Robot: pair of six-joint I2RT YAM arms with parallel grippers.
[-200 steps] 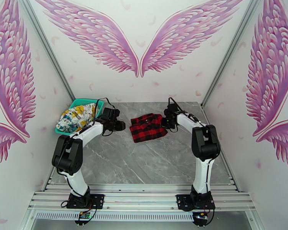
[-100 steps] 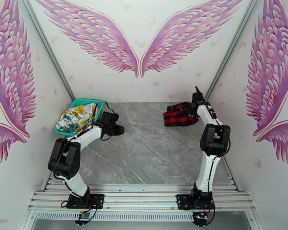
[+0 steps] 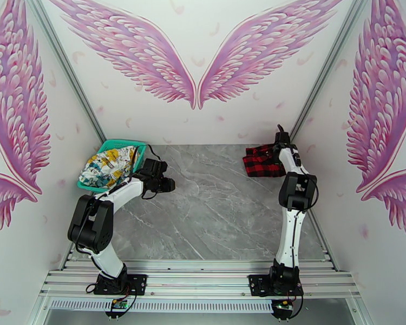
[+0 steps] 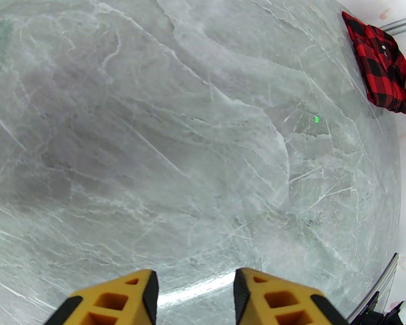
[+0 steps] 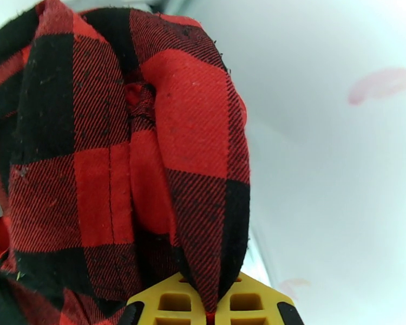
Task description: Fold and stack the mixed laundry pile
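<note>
While the right gripper [image 5: 210,307] clamps a fold of the limp, light plaid garment [image 3: 261,161] at the far right, the left gripper [image 4: 195,296] gapes empty; the printed garment [image 3: 108,164] lies in the far-left basket [image 3: 122,143]. Corners should grip best.

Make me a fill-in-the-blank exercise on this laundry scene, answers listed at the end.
The right gripper pinches the plaid garment at the table's far ____ corner.
The cartoon-print garment lies in the basket at the far ____ corner.
The left gripper, jaws apart, holds ____.
Answers: right; left; nothing.
</note>
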